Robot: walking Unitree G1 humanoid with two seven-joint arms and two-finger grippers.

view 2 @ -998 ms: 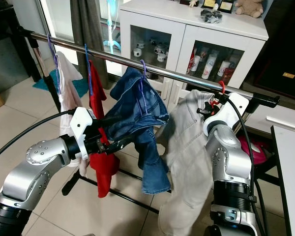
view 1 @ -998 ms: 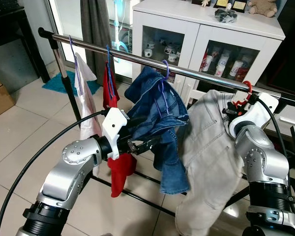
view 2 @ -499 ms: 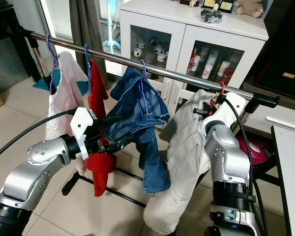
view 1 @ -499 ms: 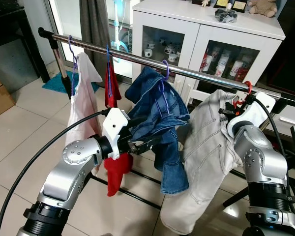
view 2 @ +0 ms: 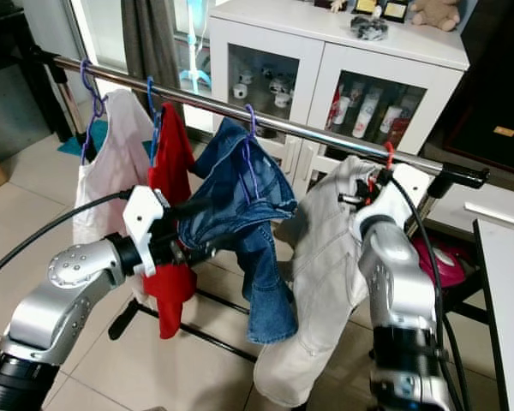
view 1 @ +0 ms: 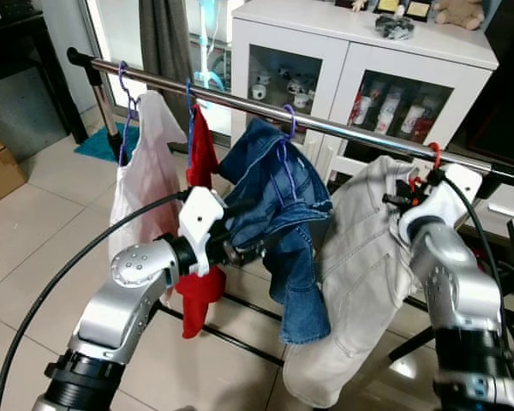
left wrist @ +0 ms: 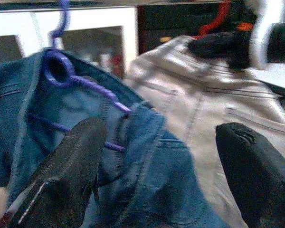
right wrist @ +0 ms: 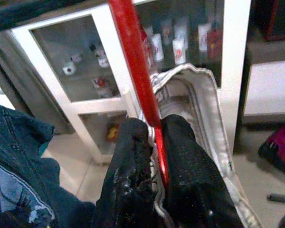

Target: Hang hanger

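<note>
Head views: red hanger [view 1: 430, 163] hooked on the rail [view 1: 343, 130] at 3 o'clock, bearing beige trousers [view 1: 360, 257]; left wrist view: left pincer [left wrist: 166, 166] released beside blue jeans [left wrist: 133, 156]; right wrist view: right pincer [right wrist: 154, 142] clenched on the hanger (stem between fingers).

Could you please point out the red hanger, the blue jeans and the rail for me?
red hanger [right wrist: 135, 71]: right wrist view, on its straight red neck above the fingers.
blue jeans [view 1: 278, 193]: left eye view, on the bunched denim.
rail [view 1: 343, 130]: left eye view, on a bare stretch.

Left tool [left wrist: 156, 156] spread wide, right tool [right wrist: 154, 156] pinched tight.
</note>
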